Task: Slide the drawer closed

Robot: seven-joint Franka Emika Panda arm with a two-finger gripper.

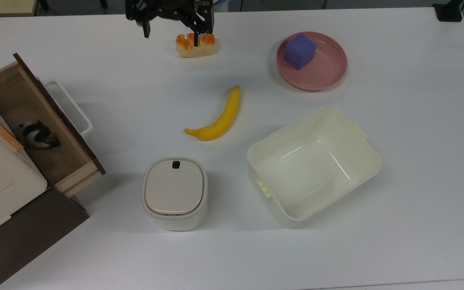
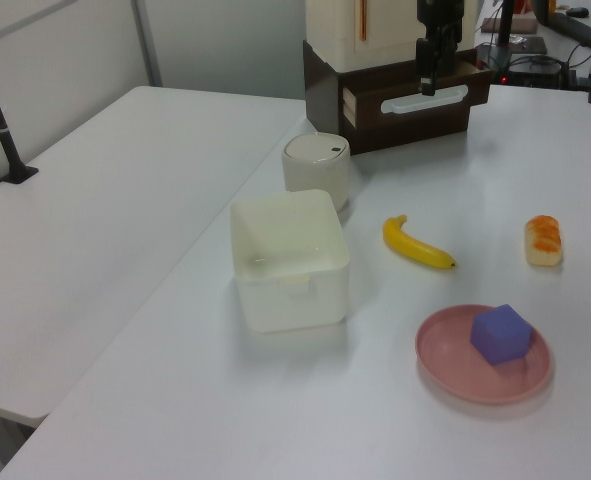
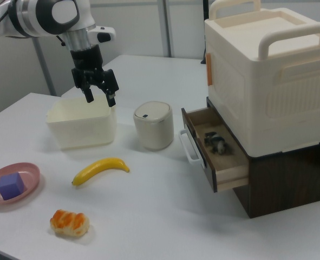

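The drawer (image 1: 22, 104) stands pulled out of the dark brown cabinet (image 1: 26, 237) at the top view's left. It has light wood sides, a dark front panel (image 1: 61, 116) and a white loop handle (image 1: 75, 108). A small black-and-white object (image 1: 38, 135) lies inside. The right view shows the drawer (image 3: 216, 157) open toward the table's middle, and the left view shows the drawer (image 2: 415, 100) at the far end. My gripper (image 1: 172, 34) hangs open and empty above the table, well away from the handle. In the right view the gripper (image 3: 99, 97) is at the upper left.
An orange-topped pastry (image 1: 195, 45) lies under the gripper. A banana (image 1: 218, 119) lies mid-table, with a white lidded container (image 1: 174, 192) nearest the drawer. A cream bin (image 1: 371, 161) and a pink plate (image 1: 328, 76) with a purple cube (image 1: 299, 51) are right. A cream box (image 3: 268, 70) tops the cabinet.
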